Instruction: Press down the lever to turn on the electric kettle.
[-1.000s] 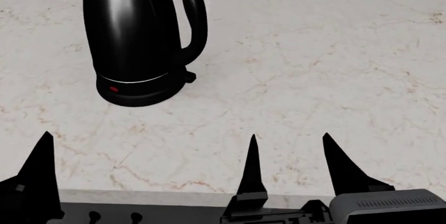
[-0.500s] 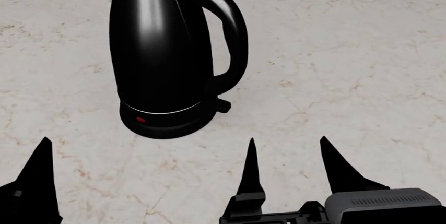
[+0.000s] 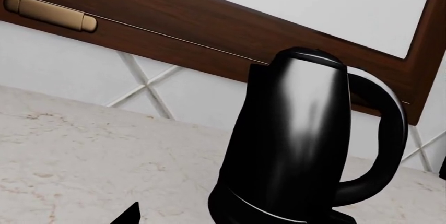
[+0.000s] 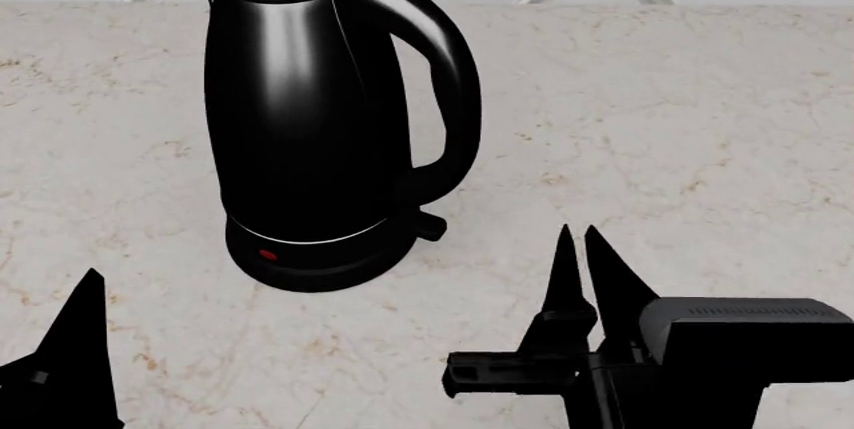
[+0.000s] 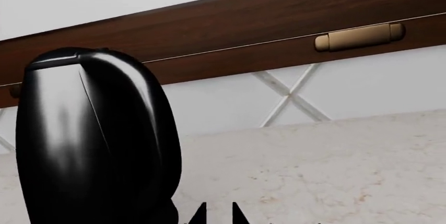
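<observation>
While our right claw (image 4: 583, 237) hovers above the table (image 4: 707, 129), we see its two pointed fingertips drawn nearly together with only a thin slit between them and nothing held. Ahead of that claw and off to its left, the lever (image 4: 427, 224) juts from the foot of the handle, near the tips but clearly apart from them. Beyond the lever stands the electric kettle (image 4: 300, 119), upright on its round base. Farther to the left of the right claw, only one dark fingertip of our left claw (image 4: 74, 344) shows, so we cannot tell how it stands.
</observation>
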